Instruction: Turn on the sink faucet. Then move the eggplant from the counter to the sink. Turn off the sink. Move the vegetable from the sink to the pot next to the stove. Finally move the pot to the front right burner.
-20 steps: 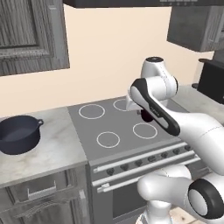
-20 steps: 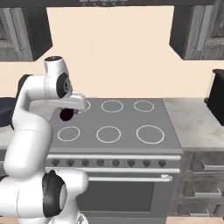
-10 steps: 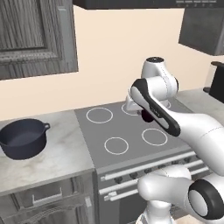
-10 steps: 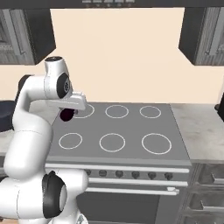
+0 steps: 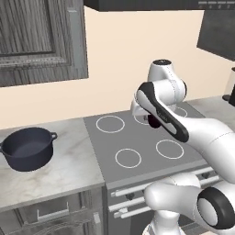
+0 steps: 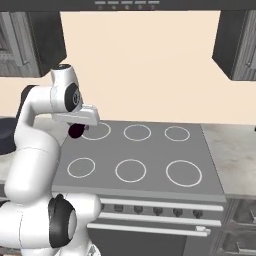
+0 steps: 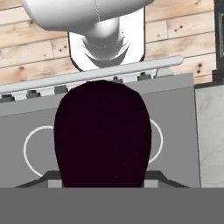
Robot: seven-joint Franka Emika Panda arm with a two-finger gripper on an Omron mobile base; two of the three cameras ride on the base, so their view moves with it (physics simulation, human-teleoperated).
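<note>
Eggplant — within gripper grasp

The pot stands on the counter just left of the stove. The eggplant hangs in the gripper above the stove's rear left corner. Past the stove's right edge runs more counter.

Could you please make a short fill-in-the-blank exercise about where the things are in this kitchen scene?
1. The gripper is shut on the dark purple ____.
2. The gripper hangs above the ____, not above the counter.
3. The dark pot stands on the counter with ____ inside it.
4. The pot stands to the ____ of the stove in the left base view.

Missing words: eggplant; stove; nothing; left
</note>
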